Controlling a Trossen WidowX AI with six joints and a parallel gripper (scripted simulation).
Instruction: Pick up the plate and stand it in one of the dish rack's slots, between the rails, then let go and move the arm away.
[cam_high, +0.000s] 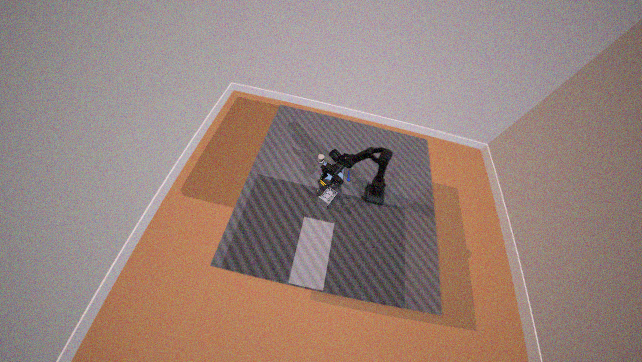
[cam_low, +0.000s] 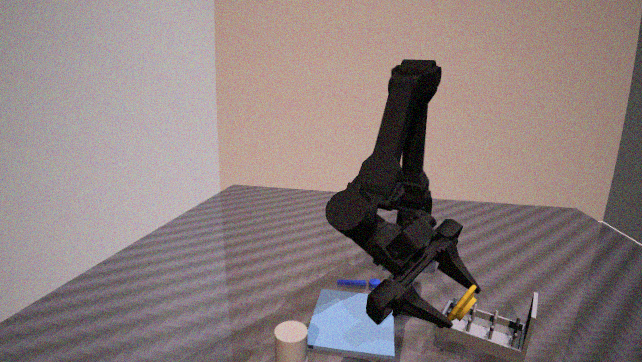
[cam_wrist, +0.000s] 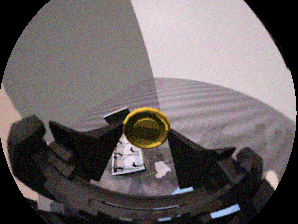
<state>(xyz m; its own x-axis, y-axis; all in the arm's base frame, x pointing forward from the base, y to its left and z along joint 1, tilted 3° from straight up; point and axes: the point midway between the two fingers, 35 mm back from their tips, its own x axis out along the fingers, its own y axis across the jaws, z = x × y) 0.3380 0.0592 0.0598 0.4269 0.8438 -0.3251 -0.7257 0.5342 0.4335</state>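
Note:
The yellow round plate (cam_high: 322, 183) (cam_low: 464, 304) (cam_wrist: 146, 128) is tilted steeply, on edge more than flat. My gripper (cam_low: 464, 307) (cam_wrist: 146, 127) is shut on the plate, one fingertip at each opposite side of its rim. The grey dish rack (cam_high: 327, 201) (cam_low: 485, 342) (cam_wrist: 128, 173) has several dark rails and a taller panel at its right end in the exterior view. There the plate overlaps the rack's left end, and its lower edge is near the wall. Whether the plate is between rails or touches the rack cannot be told.
A light blue square mat (cam_low: 350, 325) (cam_wrist: 225, 211) lies left of the rack in the exterior view. A cream cylinder (cam_high: 321, 158) (cam_low: 291, 341) stands beside it. A blue utensil (cam_high: 348, 176) (cam_low: 351, 283) lies behind the mat. A pale rectangle (cam_high: 312, 252) lies farther off.

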